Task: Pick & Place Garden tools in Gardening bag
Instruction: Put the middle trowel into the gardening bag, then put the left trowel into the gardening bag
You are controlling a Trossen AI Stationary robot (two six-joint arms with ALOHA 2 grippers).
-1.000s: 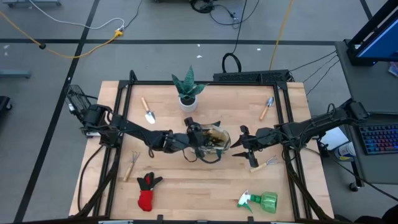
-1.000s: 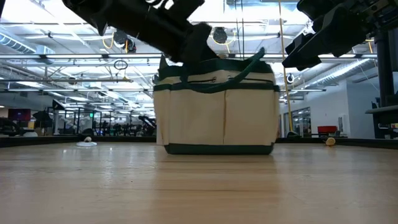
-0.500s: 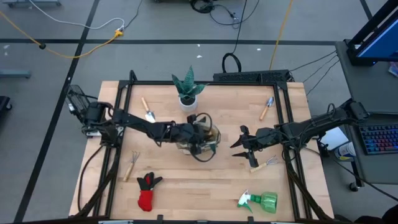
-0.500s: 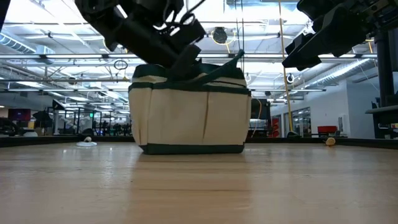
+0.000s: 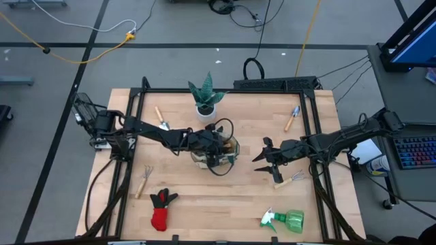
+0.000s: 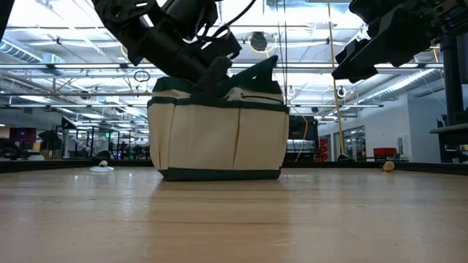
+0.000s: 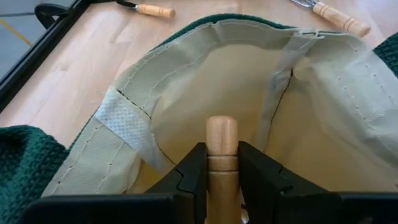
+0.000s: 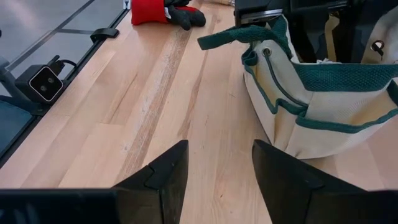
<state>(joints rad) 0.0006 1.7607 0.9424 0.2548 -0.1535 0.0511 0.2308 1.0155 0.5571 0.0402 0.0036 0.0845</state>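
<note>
So the left hand [image 7: 221, 177] is down inside the mouth of the gardening bag [image 5: 216, 151], pinching a wooden tool handle [image 7: 221, 155] between its fingers. The bag sits mid-counter [image 5: 225, 204], just in front of the potted plant [image 5: 205, 97]. The right hand [image 5: 262, 158] hangs beside the bag, fingers spread, holding nothing.

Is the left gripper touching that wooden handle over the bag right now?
Touching. The left wrist view shows the left gripper with both fingers pressed against the wooden handle, no gap either side, above the gardening bag.
</note>
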